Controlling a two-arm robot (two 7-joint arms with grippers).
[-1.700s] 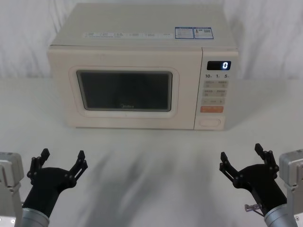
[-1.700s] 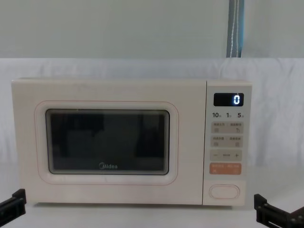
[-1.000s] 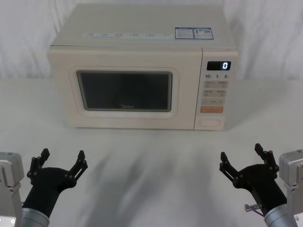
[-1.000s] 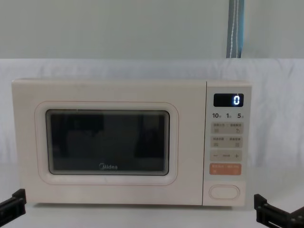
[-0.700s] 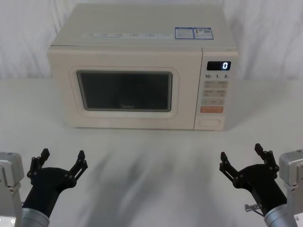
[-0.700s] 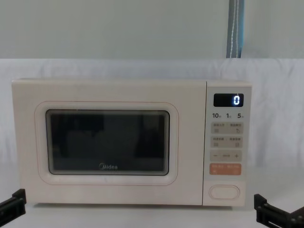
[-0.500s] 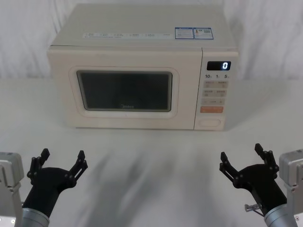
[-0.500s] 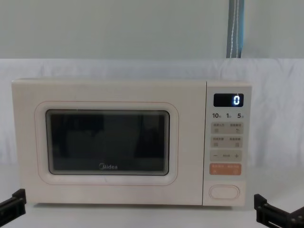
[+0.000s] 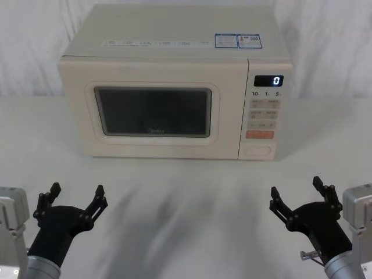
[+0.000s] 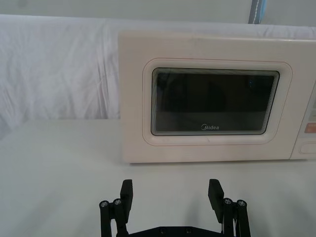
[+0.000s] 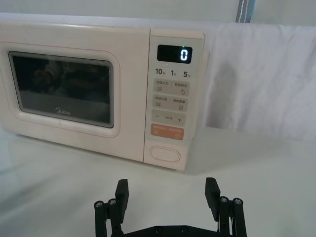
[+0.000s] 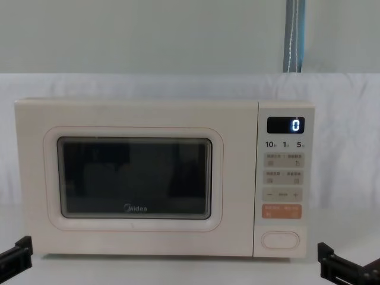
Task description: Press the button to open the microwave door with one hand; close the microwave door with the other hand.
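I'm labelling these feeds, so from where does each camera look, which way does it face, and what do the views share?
Head: high, looking down at the microwave; left gripper and right gripper open, low at the near edge.
Chest: low, facing the microwave door square on; gripper tips in the bottom corners.
Left wrist: behind its open fingers, facing the door.
Right wrist: behind its own fingers, facing the button.
All share the microwave's shut front.

You see the microwave (image 9: 174,81) with a smooth cream shell that looks like painted metal with a soft shine. The microwave door (image 12: 133,178) has a dark, glossy window like glass. The button (image 11: 166,153) looks like smooth plastic. The cloth (image 10: 59,74) behind is white and wrinkly. The left gripper (image 9: 74,199) and right gripper (image 9: 297,195) look like matt black plastic.
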